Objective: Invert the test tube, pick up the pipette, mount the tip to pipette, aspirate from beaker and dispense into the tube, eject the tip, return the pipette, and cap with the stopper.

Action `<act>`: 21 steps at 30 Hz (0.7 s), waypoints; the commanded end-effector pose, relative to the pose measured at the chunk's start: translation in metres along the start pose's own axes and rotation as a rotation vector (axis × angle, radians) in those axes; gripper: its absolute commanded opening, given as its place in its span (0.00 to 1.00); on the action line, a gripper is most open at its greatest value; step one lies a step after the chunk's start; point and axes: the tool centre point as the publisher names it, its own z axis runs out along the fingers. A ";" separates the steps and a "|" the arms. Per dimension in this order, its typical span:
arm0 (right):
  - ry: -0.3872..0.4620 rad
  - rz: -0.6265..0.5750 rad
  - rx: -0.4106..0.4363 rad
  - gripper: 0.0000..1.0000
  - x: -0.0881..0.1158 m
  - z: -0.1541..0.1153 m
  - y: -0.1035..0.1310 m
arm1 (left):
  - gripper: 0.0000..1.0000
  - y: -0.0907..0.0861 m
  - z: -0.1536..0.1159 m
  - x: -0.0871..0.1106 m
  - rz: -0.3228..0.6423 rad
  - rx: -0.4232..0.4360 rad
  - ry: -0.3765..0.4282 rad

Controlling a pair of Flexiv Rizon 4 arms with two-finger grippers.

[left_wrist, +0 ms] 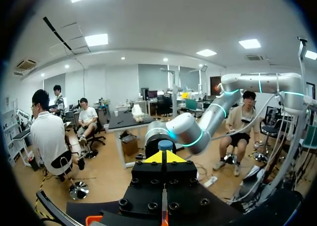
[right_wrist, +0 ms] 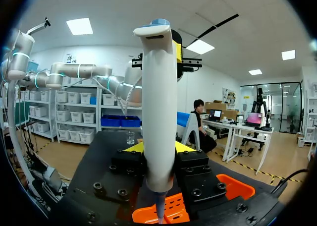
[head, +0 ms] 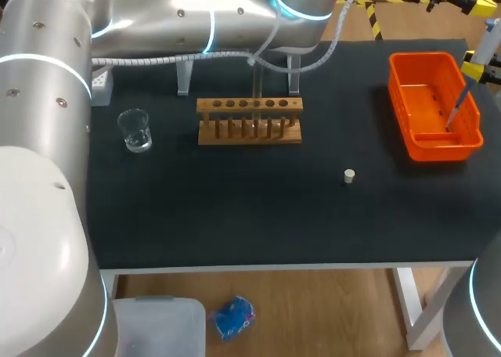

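White pipette (right_wrist: 157, 87), pinched upright between the fingers of the right gripper (right_wrist: 158, 147), hangs with its tip (head: 457, 110) pointing down over the orange basket (head: 438, 147) at the tabletop's far right corner.

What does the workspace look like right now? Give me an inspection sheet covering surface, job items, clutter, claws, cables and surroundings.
Surface: black tabletop, no spill visible.
Job's things: beaker left of the wooden rack; one tube upright in the rack; stopper loose on the table; pipette held above the orange basket.
Clutter: white legs of a blue-topped stand behind the rack.
Claws: right claw shut on the pipette; left claw shut, raised near the table's far right corner.
Cables: white corrugated hose along the left arm.
Surroundings: people and storage shelves around the lab; plastic box and blue packet on the floor.
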 end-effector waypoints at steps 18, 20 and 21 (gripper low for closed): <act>-0.002 -0.001 0.001 0.00 0.000 0.000 0.000 | 0.00 0.012 0.001 0.000 -0.013 0.007 0.021; -0.002 -0.001 0.001 0.00 0.000 0.000 0.000 | 0.00 0.013 0.000 0.002 -0.014 0.010 0.013; -0.002 -0.001 0.001 0.00 0.000 0.000 0.000 | 0.00 0.013 0.000 0.002 -0.014 0.010 0.012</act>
